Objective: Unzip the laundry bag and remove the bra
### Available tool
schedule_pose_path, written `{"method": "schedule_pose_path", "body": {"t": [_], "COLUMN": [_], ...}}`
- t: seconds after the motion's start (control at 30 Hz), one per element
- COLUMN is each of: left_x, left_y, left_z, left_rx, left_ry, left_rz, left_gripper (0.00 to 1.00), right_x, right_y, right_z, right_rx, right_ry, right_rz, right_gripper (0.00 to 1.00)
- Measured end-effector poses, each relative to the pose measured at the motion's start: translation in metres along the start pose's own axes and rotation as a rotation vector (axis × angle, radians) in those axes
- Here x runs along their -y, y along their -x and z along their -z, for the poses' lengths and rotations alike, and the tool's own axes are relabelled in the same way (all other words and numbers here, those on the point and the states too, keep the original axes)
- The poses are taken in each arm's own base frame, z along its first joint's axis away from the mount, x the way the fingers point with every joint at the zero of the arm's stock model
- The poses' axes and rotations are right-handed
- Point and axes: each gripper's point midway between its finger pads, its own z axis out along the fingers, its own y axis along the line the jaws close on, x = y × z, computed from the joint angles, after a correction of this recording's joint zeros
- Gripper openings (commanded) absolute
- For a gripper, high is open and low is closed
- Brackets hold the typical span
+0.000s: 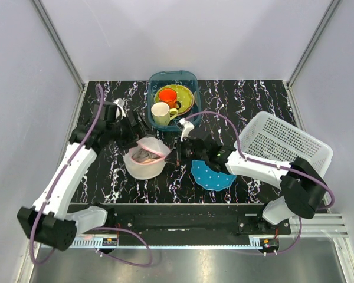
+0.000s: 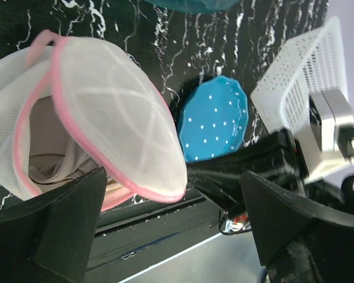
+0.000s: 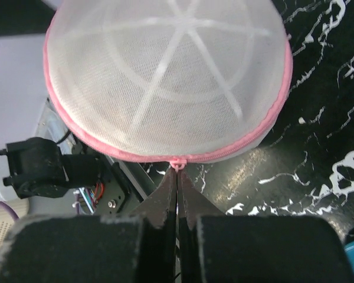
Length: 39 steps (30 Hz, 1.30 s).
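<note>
Reaching in from the near-left corner in the top view, the left arm is bending at its elbow and holding the left gripper point(image 1: 133, 128) at the far rim of the small round white mesh laundry bag with pink zipper trim point(image 1: 146, 165). The bag is sitting open mid-way across the black marbled desk point(image 1: 106, 174). The right arm is stretching low over a blue dotted plate point(image 1: 211, 175), with the right gripper point(image 1: 180, 152) touching the bag's right edge. Jaw spacing is too small to judge here.

In the left wrist view, the left gripper point(image 2: 174, 177) is showing its jaws wide apart, clamping nothing. The laundry bag point(image 2: 112, 100) is gaping beyond them, and the soft beige-tan fabric bra point(image 2: 50, 159) is lying inside, partly veiled by mesh.

In the right wrist view, the right gripper point(image 3: 177, 180) is pressing its jaws together on the pink zipper tab point(image 3: 176, 163) at the laundry bag's point(image 3: 165, 76) rim. The bra is hidden here.
</note>
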Motion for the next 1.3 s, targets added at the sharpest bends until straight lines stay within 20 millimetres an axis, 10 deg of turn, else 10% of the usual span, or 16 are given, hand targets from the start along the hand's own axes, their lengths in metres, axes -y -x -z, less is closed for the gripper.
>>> {"method": "schedule_pose_path", "body": {"t": [0.17,0.4,0.8,1.07,1.3], "left_x": [0.007,-0.031,-0.026,-0.031,-0.055], "left_y": [-0.028,-0.070,-0.063,-0.033,-0.074], "left_z": [0.024,-0.008,-0.012,0.045,0.015], "left_rx": [0.009,-0.127,-0.084,0.175,0.016], "left_ry": [-0.055,0.050,0.057,0.121,0.160], "left_rz": [-0.040,0.024,0.011,0.059,0.160], "left_gripper": [0.94,0.91,0.90,0.94,0.99], "right_x": [-0.007,-0.005,-0.002,-0.003,-0.002], "right_y": [0.007,0.003,0.000,0.000,-0.002], "right_z": [-0.002,-0.003,-0.002,-0.002,-0.005], "right_rx": [0.006,-0.012,-0.025,-0.026,-0.031], "right_ry": [0.018,0.011,-0.001,0.000,0.000], "right_rz": [0.001,-0.004,-0.009,-0.017,-0.025], "right_gripper": [0.00,0.00,0.00,0.00,0.00]}}
